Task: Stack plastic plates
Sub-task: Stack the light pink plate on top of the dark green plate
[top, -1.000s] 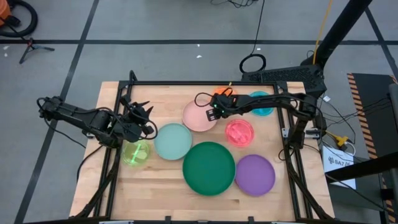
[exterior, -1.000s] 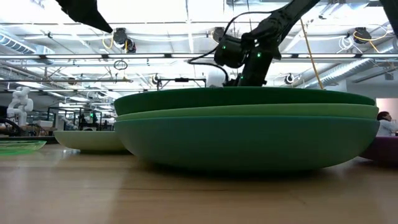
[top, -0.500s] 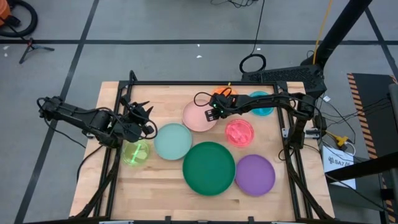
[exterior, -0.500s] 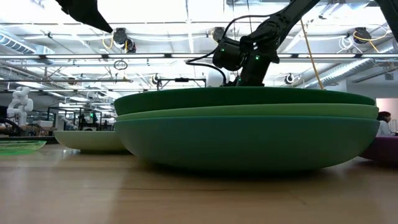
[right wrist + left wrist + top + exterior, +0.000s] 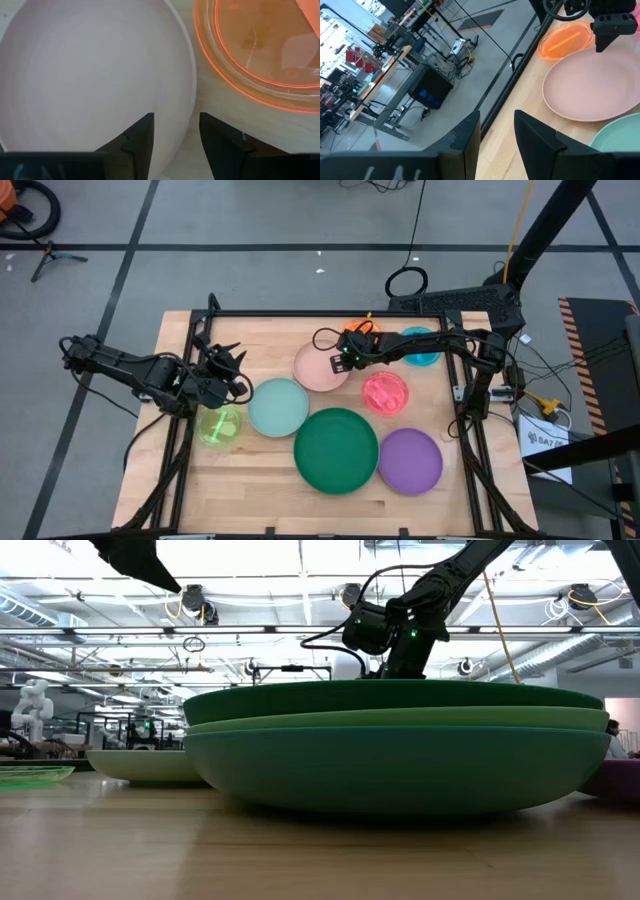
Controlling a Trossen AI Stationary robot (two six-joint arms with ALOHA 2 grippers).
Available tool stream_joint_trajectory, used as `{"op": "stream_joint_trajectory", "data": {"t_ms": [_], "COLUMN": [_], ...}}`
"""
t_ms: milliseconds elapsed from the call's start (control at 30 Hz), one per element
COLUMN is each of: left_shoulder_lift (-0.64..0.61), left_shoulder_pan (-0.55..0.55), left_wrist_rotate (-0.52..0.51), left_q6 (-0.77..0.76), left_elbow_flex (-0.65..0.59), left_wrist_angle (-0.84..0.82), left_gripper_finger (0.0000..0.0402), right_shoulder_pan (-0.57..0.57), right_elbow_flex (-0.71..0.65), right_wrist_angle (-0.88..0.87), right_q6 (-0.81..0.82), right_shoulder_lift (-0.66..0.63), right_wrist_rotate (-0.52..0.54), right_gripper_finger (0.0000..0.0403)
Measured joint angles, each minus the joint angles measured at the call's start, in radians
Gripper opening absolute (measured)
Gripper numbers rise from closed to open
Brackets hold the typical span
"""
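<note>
Two hands, fingers apart — right hand (image 5: 174, 131) astride pink plate (image 5: 90, 75) rim, unseen in low view.

We see bare table (image 5: 245, 470) at the front left. Plates crowd the middle; the pink plate (image 5: 320, 366) and orange plate (image 5: 357, 336) nearly touch.

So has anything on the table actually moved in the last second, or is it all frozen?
Almost frozen. The right gripper, open over the pink plate's rim, shifted very slightly in the low view. The left gripper, open near the table's left side, and all the plates stayed put. Nothing was grasped or released.
</note>
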Motion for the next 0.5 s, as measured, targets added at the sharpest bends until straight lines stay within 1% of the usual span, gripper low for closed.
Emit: {"op": "stream_joint_trajectory", "data": {"t_ms": [167, 367, 500], "left_shoulder_lift": [0.0, 0.0, 0.0], "left_shoulder_pan": [0.0, 0.0, 0.0], "left_wrist_rotate": [0.0, 0.0, 0.0], "left_q6": [0.002, 0.004, 0.004], "left_elbow_flex": [0.0, 0.0, 0.0], "left_wrist_angle": [0.0, 0.001, 0.0], "left_gripper_finger": [0.0127, 0.0127, 0.0127], "right_shoulder_pan": [0.001, 0.003, 0.006], "right_elbow_flex": [0.0, 0.0, 0.0], "right_wrist_angle": [0.0, 0.0, 0.0], "right_q6": [0.004, 0.004, 0.004], "right_shoulder_lift": [0.0, 0.001, 0.029], "right_wrist_rotate": [0.023, 0.025, 0.026], "right_gripper_finger": [0.015, 0.0151, 0.0151]}}
